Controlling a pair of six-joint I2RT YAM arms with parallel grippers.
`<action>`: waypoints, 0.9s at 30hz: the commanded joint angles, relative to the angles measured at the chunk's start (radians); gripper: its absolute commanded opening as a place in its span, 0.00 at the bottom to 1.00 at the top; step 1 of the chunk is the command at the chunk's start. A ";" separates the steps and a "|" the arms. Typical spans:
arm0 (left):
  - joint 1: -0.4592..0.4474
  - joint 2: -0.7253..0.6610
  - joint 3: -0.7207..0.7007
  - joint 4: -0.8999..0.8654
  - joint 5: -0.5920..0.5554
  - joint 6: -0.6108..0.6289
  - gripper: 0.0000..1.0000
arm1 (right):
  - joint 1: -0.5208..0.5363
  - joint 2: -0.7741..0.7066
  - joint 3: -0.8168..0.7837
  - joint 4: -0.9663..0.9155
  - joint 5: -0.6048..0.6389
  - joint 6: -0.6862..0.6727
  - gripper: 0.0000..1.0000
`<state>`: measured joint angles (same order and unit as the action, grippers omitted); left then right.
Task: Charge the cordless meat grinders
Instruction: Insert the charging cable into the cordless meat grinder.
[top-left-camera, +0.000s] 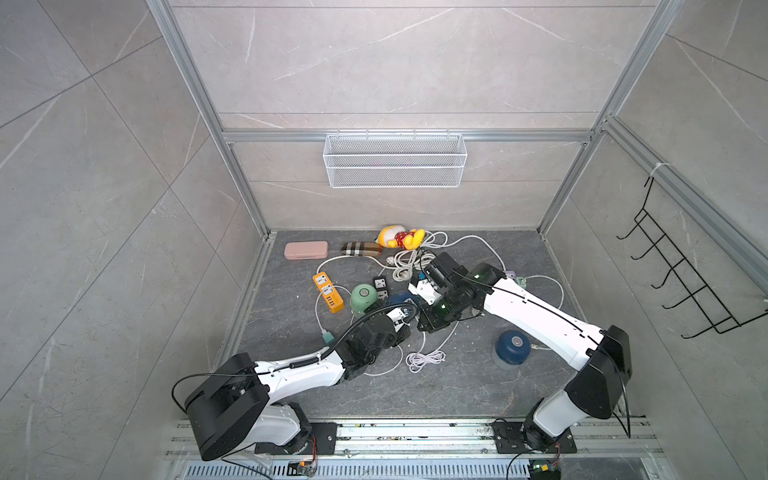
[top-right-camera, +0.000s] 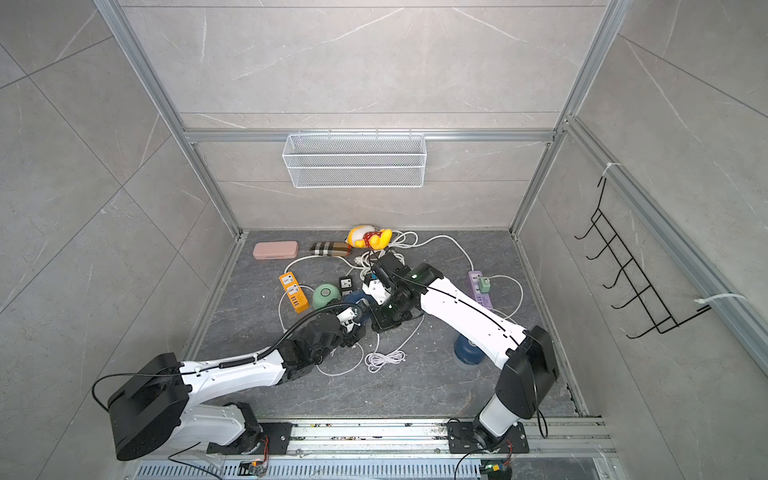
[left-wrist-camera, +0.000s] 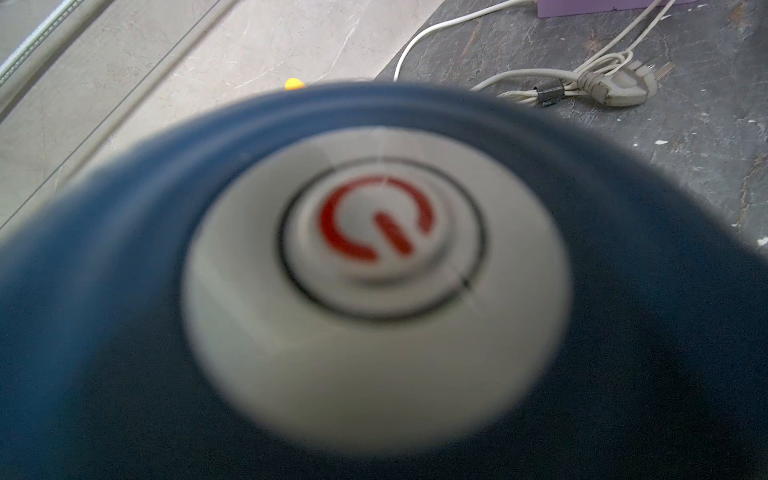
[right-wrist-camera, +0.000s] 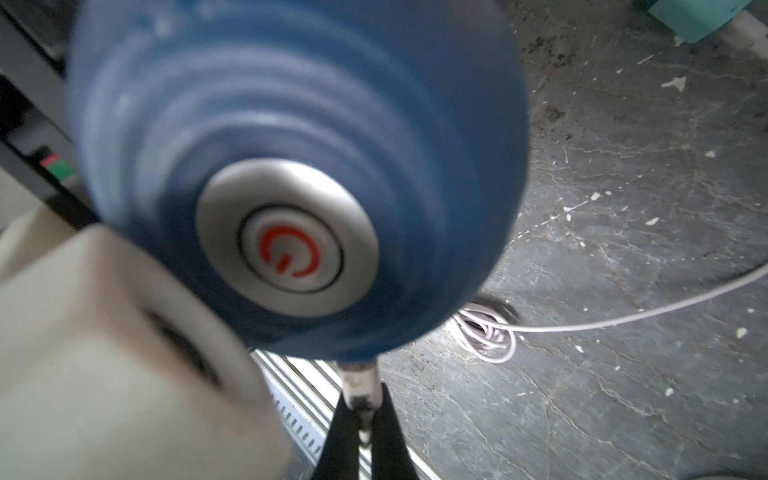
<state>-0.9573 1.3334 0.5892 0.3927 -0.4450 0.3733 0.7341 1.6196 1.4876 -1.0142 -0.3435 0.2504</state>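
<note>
A dark blue grinder (top-left-camera: 400, 298) sits between my two arms at mid-floor. It fills the left wrist view (left-wrist-camera: 124, 291), silver button with a red power mark facing the camera. My left gripper (top-left-camera: 407, 312) is closed wide around it, and its fingers are hidden. In the right wrist view my right gripper (right-wrist-camera: 362, 409) is shut on a small white charging plug (right-wrist-camera: 359, 378). The plug's tip touches the lower edge of the same grinder (right-wrist-camera: 291, 104). The mint green grinder (top-left-camera: 363, 297) stands just left of it. Another dark blue grinder (top-left-camera: 512, 348) stands near my right forearm.
An orange power strip (top-left-camera: 328, 291) lies left of the green grinder, a black adapter (top-left-camera: 381, 284) behind it. A purple strip (top-right-camera: 480, 289) lies at the right. White cables loop over the floor, one coiled (top-left-camera: 424, 359). A pink case (top-left-camera: 306, 250), plaid pouch (top-left-camera: 360, 248) and yellow toy (top-left-camera: 401, 237) line the back wall.
</note>
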 joint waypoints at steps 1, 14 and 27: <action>-0.107 0.015 0.014 0.012 0.153 0.052 0.37 | -0.019 0.011 0.071 0.241 0.012 -0.003 0.00; -0.159 0.022 -0.005 0.010 0.126 0.027 0.35 | -0.062 0.020 0.096 0.175 -0.012 -0.063 0.00; -0.109 0.105 -0.030 0.170 0.064 -0.091 0.35 | -0.061 -0.053 0.002 0.066 0.031 -0.089 0.20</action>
<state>-1.0275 1.4162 0.5797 0.4847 -0.4965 0.2848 0.6846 1.6226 1.4948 -1.0904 -0.3504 0.1883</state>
